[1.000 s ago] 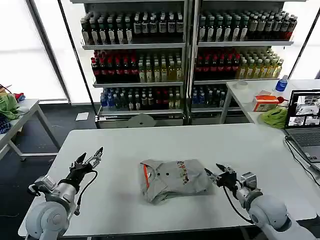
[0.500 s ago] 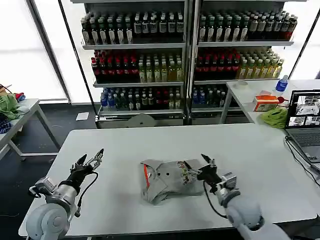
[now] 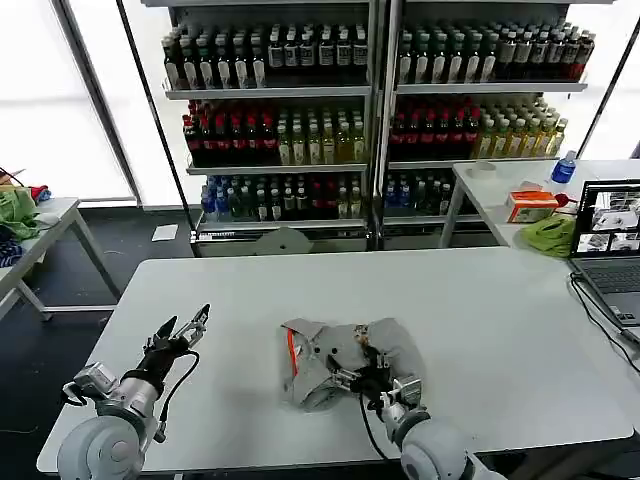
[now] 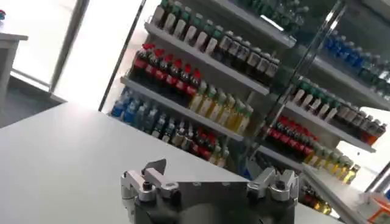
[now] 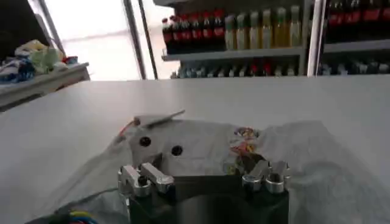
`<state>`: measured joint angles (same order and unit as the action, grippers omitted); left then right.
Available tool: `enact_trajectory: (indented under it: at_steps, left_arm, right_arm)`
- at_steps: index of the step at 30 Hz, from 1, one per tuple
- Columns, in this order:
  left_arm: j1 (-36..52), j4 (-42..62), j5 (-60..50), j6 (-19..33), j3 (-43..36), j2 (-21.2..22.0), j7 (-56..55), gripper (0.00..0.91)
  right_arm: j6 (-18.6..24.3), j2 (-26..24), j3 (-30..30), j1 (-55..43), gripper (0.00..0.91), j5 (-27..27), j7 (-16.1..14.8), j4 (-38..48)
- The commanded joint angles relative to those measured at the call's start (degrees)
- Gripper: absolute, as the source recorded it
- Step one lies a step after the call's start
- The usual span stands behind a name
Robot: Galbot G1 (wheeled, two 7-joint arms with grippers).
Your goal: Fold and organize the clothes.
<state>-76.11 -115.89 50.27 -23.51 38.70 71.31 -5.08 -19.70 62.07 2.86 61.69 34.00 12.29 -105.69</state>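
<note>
Head view: right gripper (image 3: 352,378), fingers spread, sits over the near edge of the crumpled light grey collared shirt (image 3: 340,355); open left gripper (image 3: 180,330) waits well left.

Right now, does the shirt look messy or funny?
Yes. The grey shirt lies bunched and lopsided mid-table, collar to the robot's left, not a neat fold. The right hand sits on it; the left hand hovers apart.

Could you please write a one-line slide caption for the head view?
Right gripper over the folded grey shirt on the white table; left gripper open, clear of it.
</note>
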Motion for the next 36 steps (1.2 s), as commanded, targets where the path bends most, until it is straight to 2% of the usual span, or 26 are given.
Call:
enact_trajectory:
  at_steps: [1, 3, 5, 10, 13, 15, 16, 17, 19, 23, 26, 30, 33, 36]
  left_arm:
    - [-0.8, -0.3, 0.0, 0.0, 0.2, 0.5, 0.1, 0.907]
    - [-1.0, -0.7, 0.0, 0.0, 0.5, 0.4, 0.0, 0.907]
    - [-1.2, -1.1, 0.1, 0.0, 0.7, 0.3, 0.1, 0.907]
    - [-2.0, -2.0, 0.0, 0.1, 1.2, 0.2, 0.1, 0.907]
    - [-2.7, -2.3, -0.5, 0.4, 1.4, 0.3, 0.5, 0.907]
    - [-3.2, -2.4, -1.7, 1.0, 1.5, 0.2, 1.3, 0.907]
    - [-3.3, -2.4, -2.5, 1.5, 1.5, 0.1, 1.8, 0.907]
    - [-3.5, -2.3, -4.0, 2.6, 1.4, 0.1, 2.1, 0.907]
    - [-3.9, -2.2, -5.7, 4.2, 1.3, -0.1, 3.0, 0.907]
    - [-4.6, -1.9, -8.6, 9.6, 0.9, 0.0, 3.9, 0.907]
    - [-5.7, -1.1, -11.3, 14.6, 0.9, 0.0, 5.5, 0.907]
    - [-7.0, -0.3, -13.9, 20.7, 0.8, -0.1, 7.4, 0.907]
    - [-8.3, 0.3, -18.6, 27.3, -0.3, -0.1, 8.3, 0.907]
    - [-10.5, -0.5, -22.2, 30.6, -1.9, -0.1, 8.3, 0.907]
  right_arm:
    - [-12.4, 1.9, 2.7, 0.4, 0.907, 1.4, 11.1, -4.2]
    - [-7.9, 1.9, 1.7, 0.4, 0.907, -1.8, 9.7, -5.1]
    - [-0.9, 1.9, -0.3, 0.6, 0.907, -3.8, 7.0, -6.9]
    - [8.5, 0.8, -8.8, 1.2, 0.907, -5.0, 2.8, -11.9]
    - [10.5, -0.5, -14.2, 3.5, 0.907, -6.1, 0.6, -14.3]
    - [13.4, -1.1, -17.5, 5.9, 0.907, -8.4, -1.3, -14.9]
    - [13.8, -1.4, -18.6, 6.6, 0.907, -9.2, -2.0, -14.9]
    - [15.9, -1.8, -21.2, 8.6, 0.907, -10.2, -3.4, -14.7]
    - [17.4, -2.0, -23.3, 10.4, 0.907, -10.0, -4.2, -14.5]
    - [23.0, -2.4, -27.9, 16.5, 0.907, -12.6, -10.0, -12.0]
    - [23.6, -2.1, -30.2, 19.4, 0.907, -12.2, -13.2, -9.9]
    - [25.0, -1.0, -31.6, 21.1, 0.907, -10.8, -14.7, -9.3]
    - [27.3, 0.3, -31.7, 21.6, 0.907, -13.0, -15.3, -7.5]
    - [28.4, 0.6, -32.2, 22.9, 0.907, -12.6, -15.9, -6.9]
